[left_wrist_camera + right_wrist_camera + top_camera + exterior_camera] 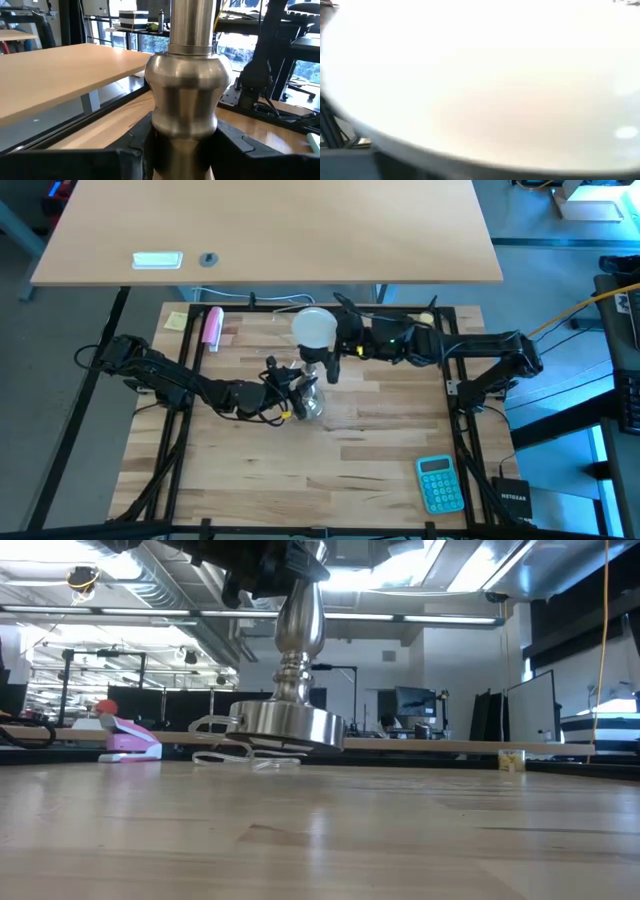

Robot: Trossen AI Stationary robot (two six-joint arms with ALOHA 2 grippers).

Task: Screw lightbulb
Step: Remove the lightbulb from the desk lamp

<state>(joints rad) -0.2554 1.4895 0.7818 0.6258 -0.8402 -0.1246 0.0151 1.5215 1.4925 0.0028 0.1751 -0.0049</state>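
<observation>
Filling nearly the whole right wrist view, the lightbulb (485, 80) is a pale blur there, its neck out of sight. From above the white globe (314, 326) sits at the tip of the right gripper (330, 338), which seems to grasp it, though the fingers are hidden behind the globe. Just beside that gripper, toward the left arm, is the metal stand (309, 398), partly covered by the left gripper (296, 388). The left wrist view shows what the overhead one cannot: dark fingers (235, 145) clamped against both sides of the stand's rounded steel stem (189, 95). The level view alone shows the stand's round base (288, 726) tilted, wholly lifted off the worktop (320, 830); its top is cut off by dark arm parts. The worktop is pale wood planks. Well away from both grippers lie a teal calculator (440, 483), a pink object (212, 326) and a yellow note (177, 320). Behind is an office with monitors (415, 702) and ceiling lights.
</observation>
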